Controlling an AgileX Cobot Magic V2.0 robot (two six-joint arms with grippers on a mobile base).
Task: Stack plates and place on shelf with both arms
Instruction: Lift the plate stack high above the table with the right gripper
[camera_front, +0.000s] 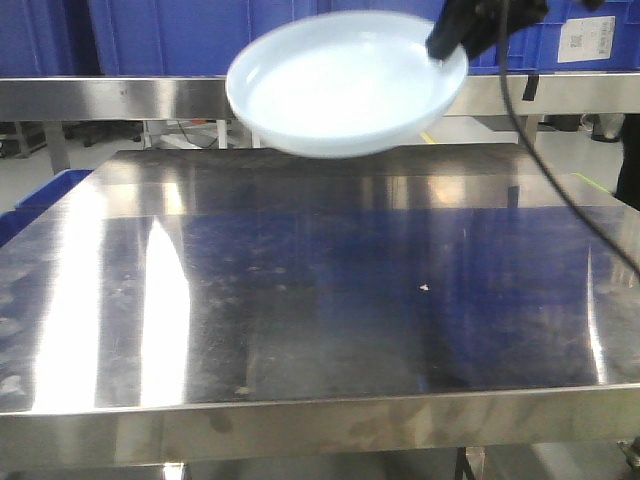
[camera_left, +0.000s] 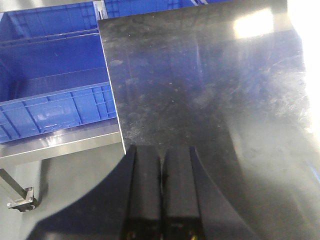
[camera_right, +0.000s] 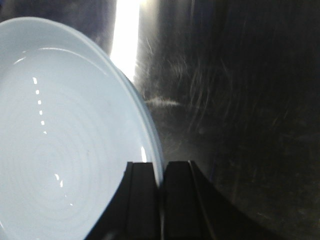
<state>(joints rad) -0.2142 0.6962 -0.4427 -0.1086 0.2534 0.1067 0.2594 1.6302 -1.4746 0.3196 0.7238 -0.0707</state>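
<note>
A white plate hangs tilted in the air above the far edge of the steel tabletop, in front of the shelf rail. My right gripper is shut on its right rim. In the right wrist view the plate fills the left side, and the gripper pinches its rim between both fingers. A faint double edge shows on the rim; I cannot tell whether this is one plate or two stacked. My left gripper is shut with nothing in it, well above the table's left edge.
Large blue crates stand on the shelf behind the plate. More blue crates sit on a lower rack left of the table. A black cable hangs from the right arm across the table's right side.
</note>
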